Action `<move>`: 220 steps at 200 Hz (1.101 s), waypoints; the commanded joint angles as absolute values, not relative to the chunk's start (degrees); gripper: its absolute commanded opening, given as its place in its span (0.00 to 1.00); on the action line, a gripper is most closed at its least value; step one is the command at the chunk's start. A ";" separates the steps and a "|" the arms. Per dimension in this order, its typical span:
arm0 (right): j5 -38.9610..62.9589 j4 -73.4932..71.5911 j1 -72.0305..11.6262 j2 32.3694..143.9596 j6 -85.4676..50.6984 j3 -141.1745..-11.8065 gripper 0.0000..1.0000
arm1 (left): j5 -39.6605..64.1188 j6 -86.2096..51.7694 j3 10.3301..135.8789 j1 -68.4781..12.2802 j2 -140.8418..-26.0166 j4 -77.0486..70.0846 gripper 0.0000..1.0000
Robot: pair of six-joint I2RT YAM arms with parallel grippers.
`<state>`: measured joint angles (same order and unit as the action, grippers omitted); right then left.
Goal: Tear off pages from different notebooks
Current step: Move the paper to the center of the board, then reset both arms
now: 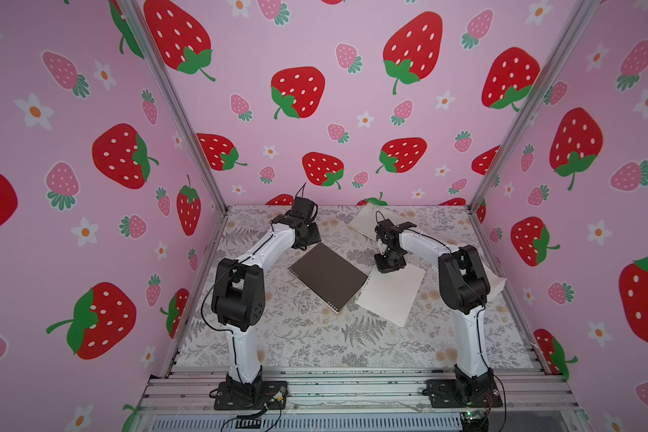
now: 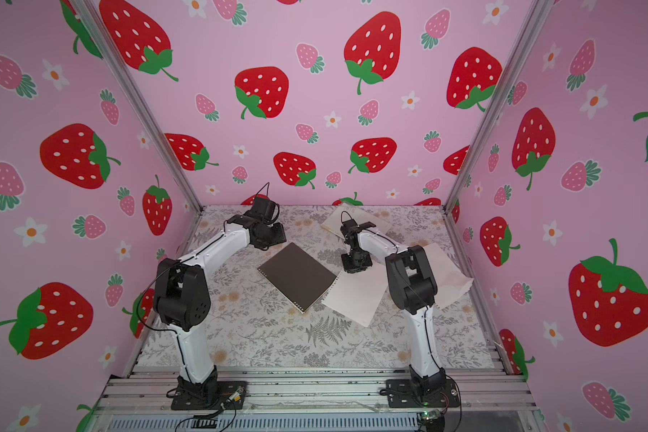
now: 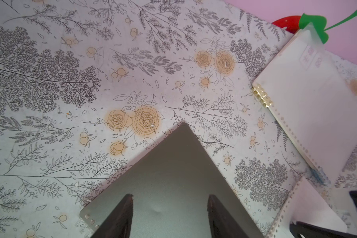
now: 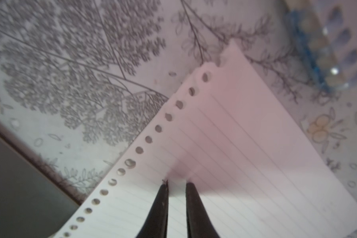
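The left gripper (image 3: 170,199) is hovering with its dark fingers spread wide and nothing between them, well above the far corner of the dark notebook (image 1: 328,276). That notebook's matte brown-grey cover is lying flat and closed in the middle of the floral-printed table (image 1: 277,336). Just beside its right-hand corner the loose page (image 1: 393,295) is lying flat. It is thin white lined paper with a row of round punched holes down one edge, and one corner is showing ragged in the right wrist view. The right gripper (image 4: 177,185) is pointing down onto it, jaws drawn to a narrow slit and tips on the sheet. The paper is puckering there, but whether it is truly pinched cannot be told. The cream notebook (image 1: 367,220) is resting at the back, its gold rings (image 3: 261,96) glinting. A second sheet (image 2: 453,284) is curling up by the right wall.
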<state>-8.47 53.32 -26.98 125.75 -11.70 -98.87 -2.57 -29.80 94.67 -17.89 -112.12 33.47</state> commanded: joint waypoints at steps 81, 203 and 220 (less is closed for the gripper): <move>-16.59 36.69 -27.53 108.66 -8.83 -88.96 0.21 | -5.59 -28.18 101.27 -18.10 -113.96 35.21 0.60; -38.25 -17.41 -12.53 94.24 7.06 -51.55 0.99 | -42.00 -1.36 60.92 -7.90 -91.75 -7.15 1.00; -35.56 -24.52 -10.42 97.00 9.45 -48.99 0.99 | -40.43 -3.89 59.17 -4.17 -92.49 -4.31 1.00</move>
